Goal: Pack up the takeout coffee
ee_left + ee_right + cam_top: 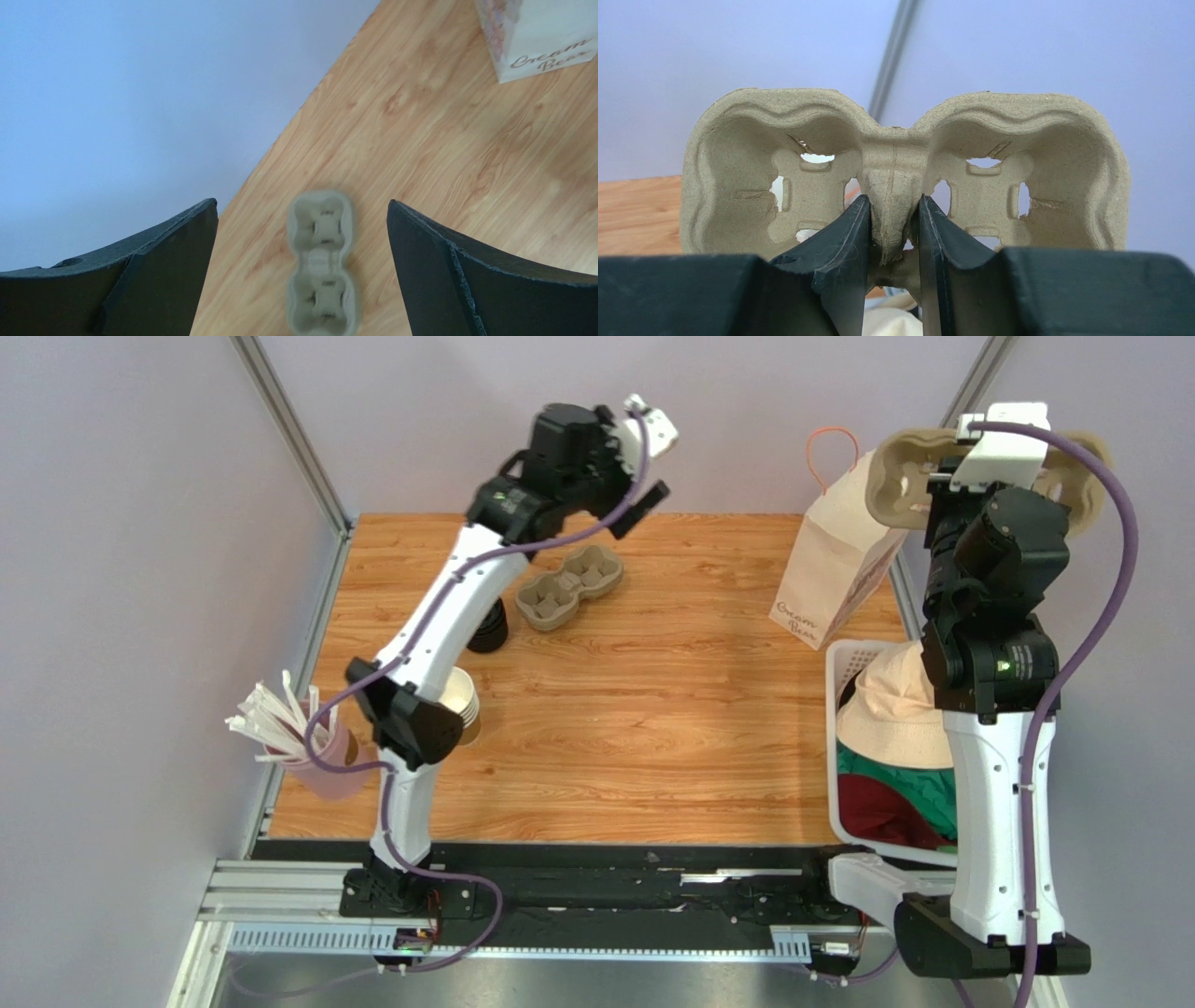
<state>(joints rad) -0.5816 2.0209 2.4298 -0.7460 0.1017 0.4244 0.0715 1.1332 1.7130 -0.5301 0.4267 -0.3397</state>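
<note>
One desk (673, 742), two arms. The left arm (435, 616) reaches to upper centre, left fingers (168, 259) spread wide and empty over the first carrier (568, 591) lying on the desk. The right arm (989, 756) stands at the right edge, right fingers (843, 259) clenched on the middle rib of the second carrier (899, 175), raised upper right. One white basket (838, 672) of cloths sits at right, touching one paper bag (835, 567). At left are one open brown cup (460, 703) and one straw cup (330, 763). I cannot pick out the takeout coffee; a black round item (490, 627) is half hidden behind the left arm.
</note>
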